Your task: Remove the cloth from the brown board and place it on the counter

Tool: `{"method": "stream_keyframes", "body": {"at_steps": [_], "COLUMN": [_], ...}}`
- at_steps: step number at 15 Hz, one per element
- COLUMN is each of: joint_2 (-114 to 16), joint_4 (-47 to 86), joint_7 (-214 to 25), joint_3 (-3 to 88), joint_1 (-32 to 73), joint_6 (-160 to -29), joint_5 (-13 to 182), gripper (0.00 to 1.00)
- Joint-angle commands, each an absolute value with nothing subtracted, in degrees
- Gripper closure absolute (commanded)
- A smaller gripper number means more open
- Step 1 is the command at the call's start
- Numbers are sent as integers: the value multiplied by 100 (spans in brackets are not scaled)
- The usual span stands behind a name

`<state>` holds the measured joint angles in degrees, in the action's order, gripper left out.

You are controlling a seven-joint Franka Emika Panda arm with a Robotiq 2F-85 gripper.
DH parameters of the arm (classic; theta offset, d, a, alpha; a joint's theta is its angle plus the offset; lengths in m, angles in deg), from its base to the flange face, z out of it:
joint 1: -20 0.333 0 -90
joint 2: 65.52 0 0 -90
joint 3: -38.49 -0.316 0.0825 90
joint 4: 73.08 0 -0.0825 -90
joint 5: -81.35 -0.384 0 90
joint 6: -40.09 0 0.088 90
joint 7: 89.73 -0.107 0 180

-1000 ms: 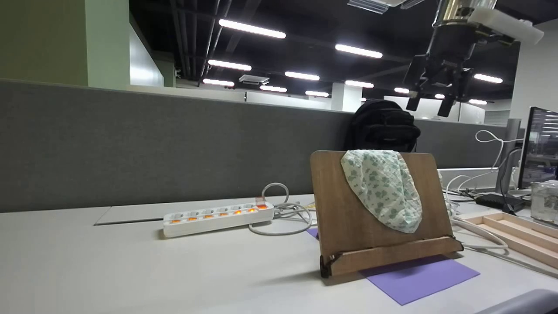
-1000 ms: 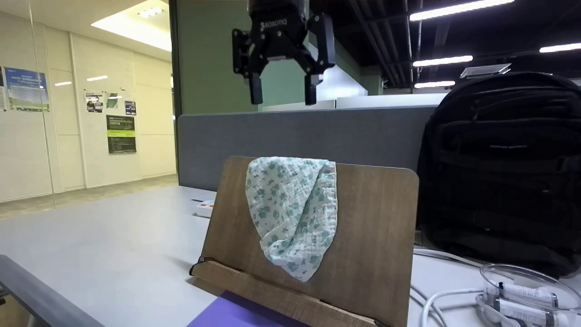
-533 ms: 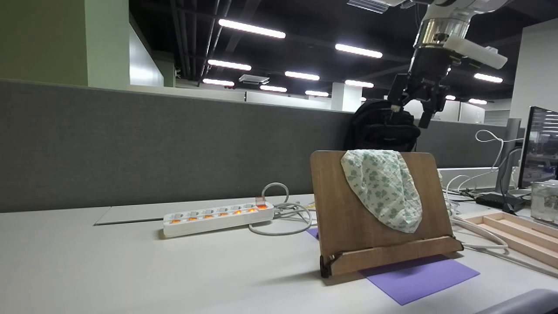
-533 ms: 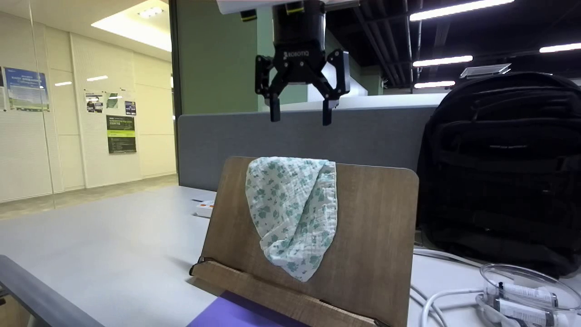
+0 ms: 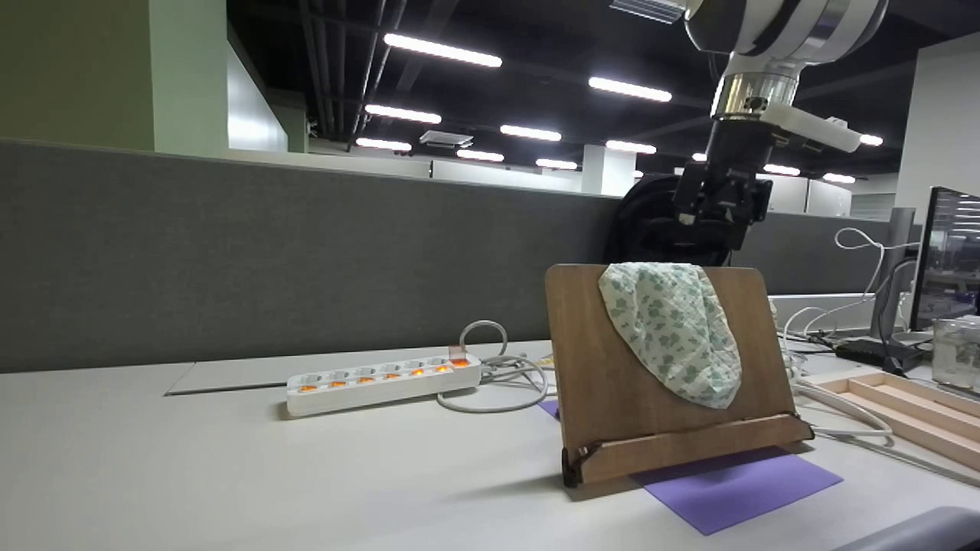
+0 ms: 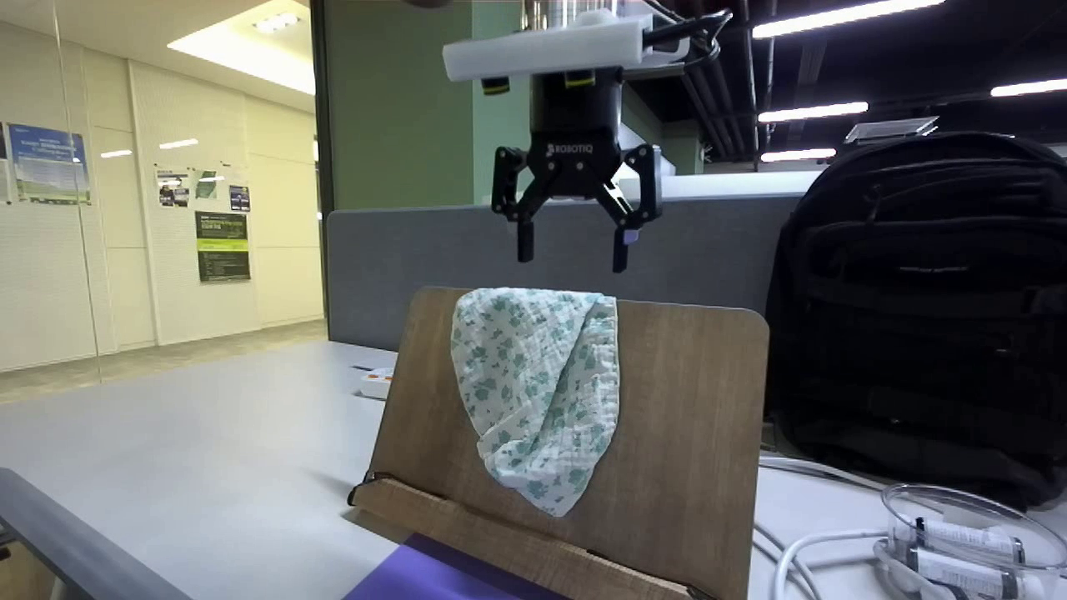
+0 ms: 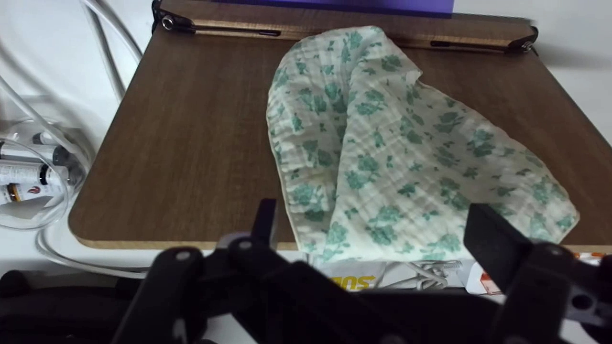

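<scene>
The fingers [image 6: 525,242] are spread apart above the cloth [image 6: 538,392], which hangs over the top edge of the brown board [image 6: 683,417] and down its front. The board stands tilted on the tabletop [image 6: 242,450], a purple sheet [image 5: 739,493] lying partly beneath it.

In both exterior views the room is crossed by a grey partition [image 5: 306,260], above which a green wall [image 5: 76,69] is seen, and the dark ceiling [image 5: 536,38] is lit by long white lamps [image 5: 442,50]. In an exterior view a white pillar [image 5: 609,170] is partly hidden by the partition. In an exterior view a cream wall [image 6: 192,308] is hung with posters [image 6: 222,245] and marked by streaks of light [image 6: 177,143]; at its foot a strip of beige floor [image 6: 208,350] is shown.
</scene>
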<state>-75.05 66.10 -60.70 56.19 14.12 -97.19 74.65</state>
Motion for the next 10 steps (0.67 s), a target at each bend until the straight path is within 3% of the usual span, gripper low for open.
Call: {"method": "stream_keyframes", "body": {"at_steps": [1, 7, 8, 10], "joint_2": [-7113, -6745, -6707, -6654], "joint_4": [6397, 6332, 6321, 6303], "joint_7": [-6014, -6013, -5992, -5983], "joint_3": [5497, 5311, 5272, 5199], "joint_1": [1308, 1238, 1238, 1232], "joint_6": [-9812, -9991, -10008, -10034], "joint_5": [7459, 7457, 7450, 7460], "gripper": [0, 0, 25, 32]}}
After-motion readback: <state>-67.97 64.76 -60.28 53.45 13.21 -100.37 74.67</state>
